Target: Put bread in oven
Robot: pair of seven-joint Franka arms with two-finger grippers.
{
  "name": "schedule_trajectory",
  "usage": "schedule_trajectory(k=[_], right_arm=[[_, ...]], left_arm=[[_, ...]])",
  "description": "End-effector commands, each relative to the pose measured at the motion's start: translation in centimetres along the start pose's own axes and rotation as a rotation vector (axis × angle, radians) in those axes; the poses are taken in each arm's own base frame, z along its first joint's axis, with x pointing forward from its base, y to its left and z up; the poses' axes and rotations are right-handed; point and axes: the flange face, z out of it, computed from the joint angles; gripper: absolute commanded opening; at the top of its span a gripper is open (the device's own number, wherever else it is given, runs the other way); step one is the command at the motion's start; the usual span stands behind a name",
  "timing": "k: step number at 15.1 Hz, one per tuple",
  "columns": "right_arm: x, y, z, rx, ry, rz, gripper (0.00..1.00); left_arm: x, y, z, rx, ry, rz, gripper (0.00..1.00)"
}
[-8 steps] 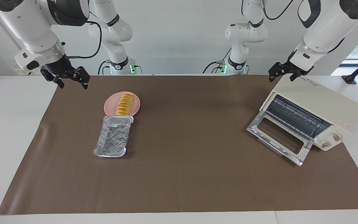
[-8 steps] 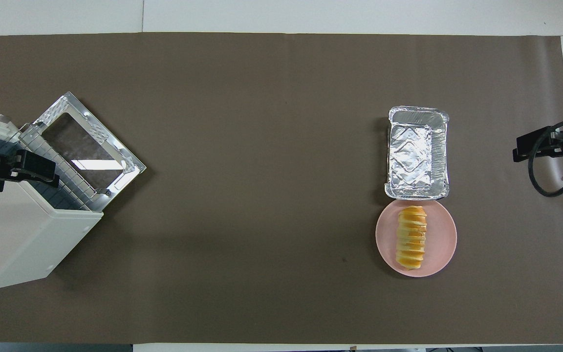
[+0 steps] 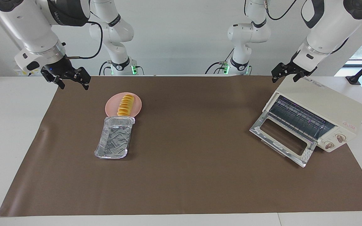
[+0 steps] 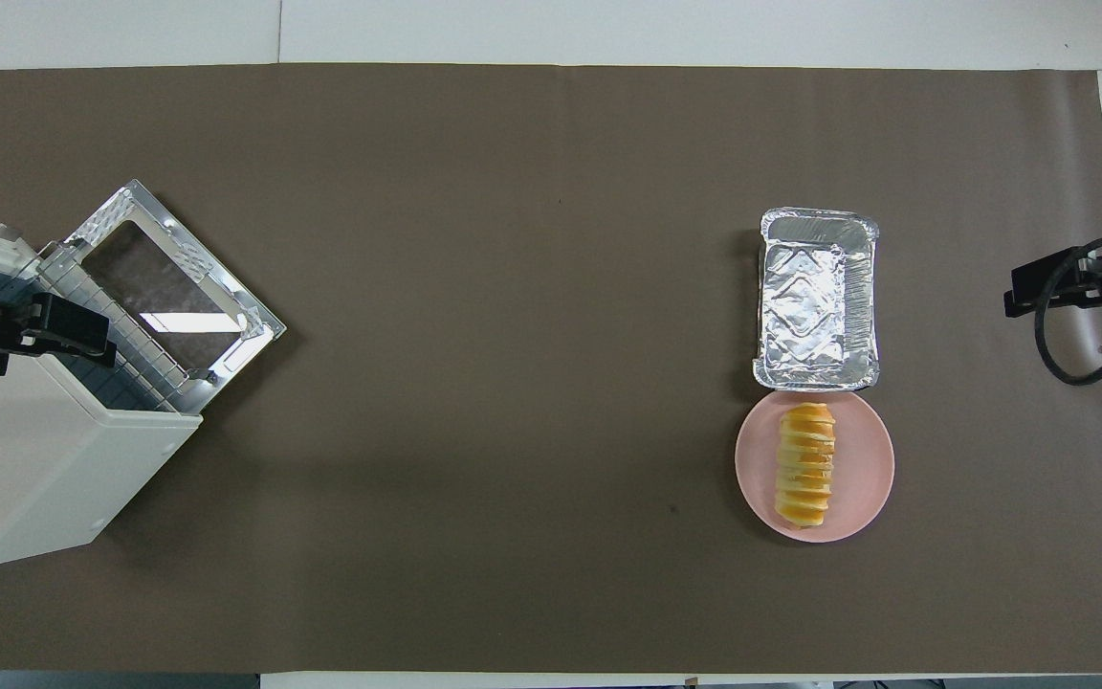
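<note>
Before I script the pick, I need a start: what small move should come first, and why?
Probably lower the open right gripper toward the bread on the pink plate: it hangs nearest, holding nothing, and the oven door is already down.

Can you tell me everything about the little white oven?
The oven is a cream-white box, turned at an angle at the left arm's end of the table. Its glass door, framed in shiny metal, hangs open onto the brown mat. A wire rack shows inside, with nothing on it. Two round knobs sit beside the opening.
</note>
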Motion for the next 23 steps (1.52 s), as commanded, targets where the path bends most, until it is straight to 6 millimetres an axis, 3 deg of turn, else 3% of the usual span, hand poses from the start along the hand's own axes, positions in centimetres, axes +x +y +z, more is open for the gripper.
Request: schedule_trajectory(k=[1,3,6,9,12,17,23], right_arm=[[-0.5,0.7,-0.2,0.016,-0.003,0.006,1.0],[-0.9,-0.5,0.6,0.007,-0.011,-0.015,1.0],[-2.3,-4.7,2.9,0.008,0.028,-0.046,1.0],[-4.0,-8.7,7.1,0.016,0.076,-0.006,1.0],[-5.8,-10.8,12.2,0.002,0.014,0.034,1.0],[-8.7,-11.9,17.7,0.025,-0.019,0.166,1.0],[-11.1,-11.9,23.9,0.05,0.066,0.159,1.0]], left_arm=[[-0.4,-0.3,-0.3,0.012,0.017,0.0,1.0],[-0.4,-0.3,-0.3,0.012,0.017,0.0,1.0],[-0.4,-0.3,-0.3,0.012,0.017,0.0,1.0],[-0.4,-0.3,-0.3,0.012,0.017,0.0,1.0],[-0.4,-0.3,-0.3,0.012,0.017,0.0,1.0],[-0.4,-0.3,-0.3,0.012,0.017,0.0,1.0],[-0.3,-0.3,-0.3,0.012,0.019,0.0,1.0]])
